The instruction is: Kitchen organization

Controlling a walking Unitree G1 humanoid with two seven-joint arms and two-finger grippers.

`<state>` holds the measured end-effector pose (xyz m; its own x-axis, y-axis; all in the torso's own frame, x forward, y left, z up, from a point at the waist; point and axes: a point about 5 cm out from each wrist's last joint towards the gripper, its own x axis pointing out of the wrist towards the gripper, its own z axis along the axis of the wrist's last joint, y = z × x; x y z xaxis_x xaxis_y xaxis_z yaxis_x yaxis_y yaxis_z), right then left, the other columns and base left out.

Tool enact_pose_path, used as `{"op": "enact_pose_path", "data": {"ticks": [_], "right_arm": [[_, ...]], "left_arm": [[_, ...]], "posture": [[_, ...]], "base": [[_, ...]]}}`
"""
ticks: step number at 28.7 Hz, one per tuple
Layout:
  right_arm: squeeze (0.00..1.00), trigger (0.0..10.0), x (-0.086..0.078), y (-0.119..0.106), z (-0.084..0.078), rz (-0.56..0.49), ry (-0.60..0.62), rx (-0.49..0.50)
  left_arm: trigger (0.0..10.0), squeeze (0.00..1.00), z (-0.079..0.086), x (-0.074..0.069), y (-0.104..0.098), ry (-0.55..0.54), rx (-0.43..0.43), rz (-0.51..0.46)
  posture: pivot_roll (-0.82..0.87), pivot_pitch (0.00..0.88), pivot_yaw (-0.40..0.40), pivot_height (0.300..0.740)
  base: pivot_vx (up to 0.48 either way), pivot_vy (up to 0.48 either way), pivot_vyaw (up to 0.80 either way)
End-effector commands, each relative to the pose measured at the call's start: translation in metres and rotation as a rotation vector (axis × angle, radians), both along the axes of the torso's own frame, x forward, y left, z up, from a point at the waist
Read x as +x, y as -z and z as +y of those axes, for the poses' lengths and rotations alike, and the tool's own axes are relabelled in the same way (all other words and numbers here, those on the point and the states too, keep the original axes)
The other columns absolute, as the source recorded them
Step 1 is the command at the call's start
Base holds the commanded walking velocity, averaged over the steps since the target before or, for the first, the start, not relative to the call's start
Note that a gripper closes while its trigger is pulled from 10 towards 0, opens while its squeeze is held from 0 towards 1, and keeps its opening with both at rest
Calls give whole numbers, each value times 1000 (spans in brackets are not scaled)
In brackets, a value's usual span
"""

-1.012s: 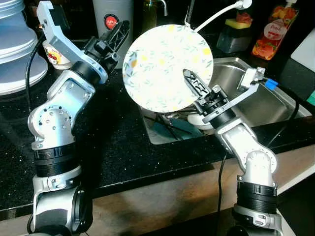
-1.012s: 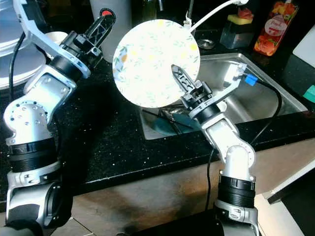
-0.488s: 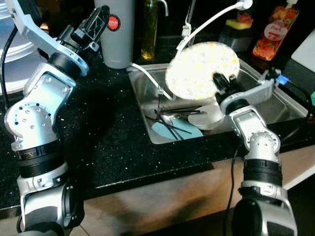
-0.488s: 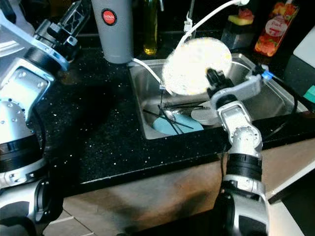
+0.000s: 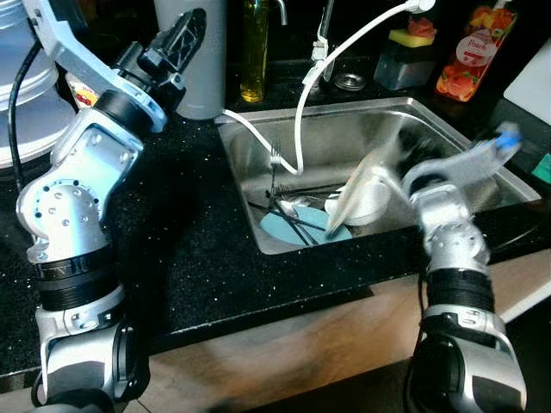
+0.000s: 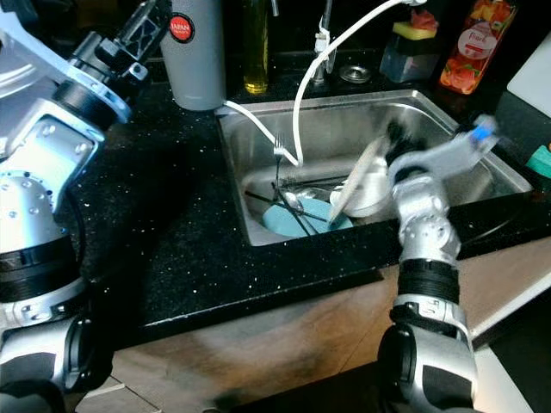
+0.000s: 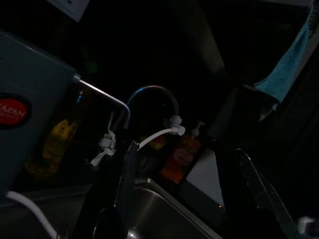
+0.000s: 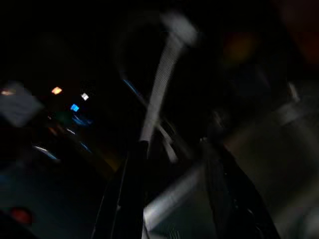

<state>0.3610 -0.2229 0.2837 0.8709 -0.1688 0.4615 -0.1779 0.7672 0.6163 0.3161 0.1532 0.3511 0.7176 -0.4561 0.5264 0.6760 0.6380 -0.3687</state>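
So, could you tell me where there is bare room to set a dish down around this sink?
The black counter left of the sink, in front of the grey canister, is bare. The sink's far right half is open steel. Its near left corner is crowded: a blue plate, fork, utensils and the tilted plate at the right gripper.

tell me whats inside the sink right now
In the sink: a plate standing on edge, tilted, by the right gripper; a white bowl behind it; a light blue plate under dark utensils; a fork; a white hose. The plate hides what's beneath.
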Motion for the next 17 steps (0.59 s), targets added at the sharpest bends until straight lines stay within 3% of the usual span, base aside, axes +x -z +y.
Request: {"op": "enact_pose_path", "data": {"ticks": [1, 5, 10, 17], "right_arm": [[0, 10000, -5, 5, -2, 14, 55, -57], [0, 10000, -23, -8, -4, -14, 309, -342], [0, 10000, -44, -17, -9, -47, 531, -562], [0, 10000, -60, -28, -14, -89, 676, -675]], "left_arm": [[10000, 0, -4, 0, 3, 2, 18, -4], [10000, 0, -5, 2, 10, -37, 61, 12], [10000, 0, -7, 2, 13, -59, 113, 2], [10000, 0, -12, 0, 13, -71, 170, -25]], "posture": [[119, 23, -15, 740], [110, 26, -13, 740], [110, 26, -13, 740], [104, 35, -4, 740]], "base": [[0, 0, 0], [0, 0, 0], [0, 0, 0], [0, 0, 0]]}}
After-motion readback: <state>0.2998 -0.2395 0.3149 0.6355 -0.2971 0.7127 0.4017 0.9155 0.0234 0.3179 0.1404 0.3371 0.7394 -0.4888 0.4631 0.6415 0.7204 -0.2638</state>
